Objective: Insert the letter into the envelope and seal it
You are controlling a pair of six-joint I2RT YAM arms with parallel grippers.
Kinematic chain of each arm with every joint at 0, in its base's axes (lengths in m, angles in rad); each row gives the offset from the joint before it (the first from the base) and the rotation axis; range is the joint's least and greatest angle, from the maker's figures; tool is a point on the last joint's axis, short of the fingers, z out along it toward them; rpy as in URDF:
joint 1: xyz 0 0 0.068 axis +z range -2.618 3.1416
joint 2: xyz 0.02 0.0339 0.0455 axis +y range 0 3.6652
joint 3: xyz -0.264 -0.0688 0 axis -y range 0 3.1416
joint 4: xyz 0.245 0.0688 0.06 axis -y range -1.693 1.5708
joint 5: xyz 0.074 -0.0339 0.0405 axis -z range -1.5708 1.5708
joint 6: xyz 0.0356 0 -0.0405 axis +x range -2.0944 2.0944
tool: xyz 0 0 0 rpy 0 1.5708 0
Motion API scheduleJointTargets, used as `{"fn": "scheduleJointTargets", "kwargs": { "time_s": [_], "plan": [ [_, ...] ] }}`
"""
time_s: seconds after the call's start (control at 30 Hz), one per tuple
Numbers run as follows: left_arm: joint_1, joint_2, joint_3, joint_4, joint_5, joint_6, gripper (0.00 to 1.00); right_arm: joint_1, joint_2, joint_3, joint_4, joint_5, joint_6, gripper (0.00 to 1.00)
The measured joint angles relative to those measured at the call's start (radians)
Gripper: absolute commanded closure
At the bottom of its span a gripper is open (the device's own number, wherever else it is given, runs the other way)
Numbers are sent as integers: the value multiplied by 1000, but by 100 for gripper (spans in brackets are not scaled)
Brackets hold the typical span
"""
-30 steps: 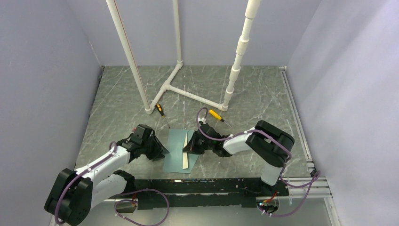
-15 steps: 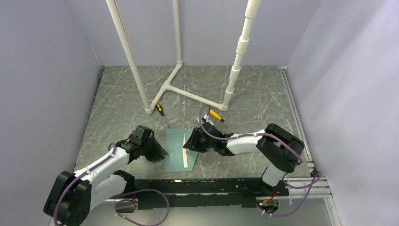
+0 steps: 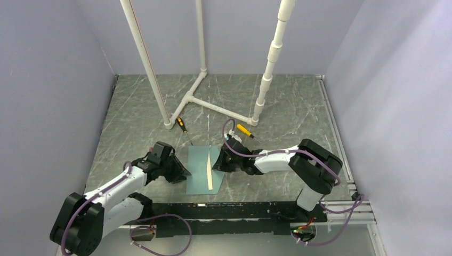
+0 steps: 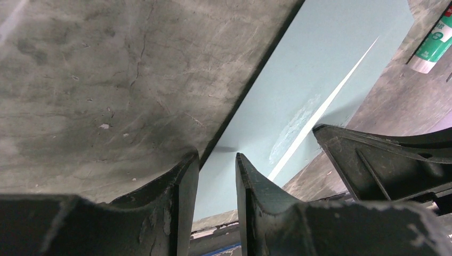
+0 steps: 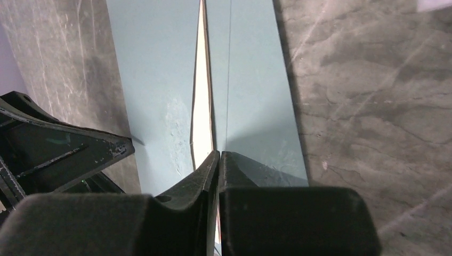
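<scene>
Right fingers [image 5: 198,184], pressed together, touch the letter [image 5: 201,117] sliver showing from the envelope [image 5: 154,80] on the tabletop [image 5: 373,96]. Left fingers [image 4: 184,197], spread, straddle its left edge. Insertion looks nearly done; next, push that sliver in.

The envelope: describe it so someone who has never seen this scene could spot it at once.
On the grey marbled table, look just in front of the white pipe frame, toward the near edge. The envelope is the flat pale teal rectangle lying there. Unlike the two yellow-handled screwdrivers beyond it, it is paper, with a thin cream strip of the letter showing.
</scene>
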Motion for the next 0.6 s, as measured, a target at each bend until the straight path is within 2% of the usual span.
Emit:
{"fn": "scheduleJointTargets", "kwargs": {
  "time_s": [0.23, 0.6],
  "plan": [
    [0, 23, -1, 26, 16, 0, 65, 5, 50, 44, 2, -48, 2, 99],
    [0, 29, -4, 44, 29, -5, 66, 11, 73, 40, 54, -87, 24, 98]
  ]
}}
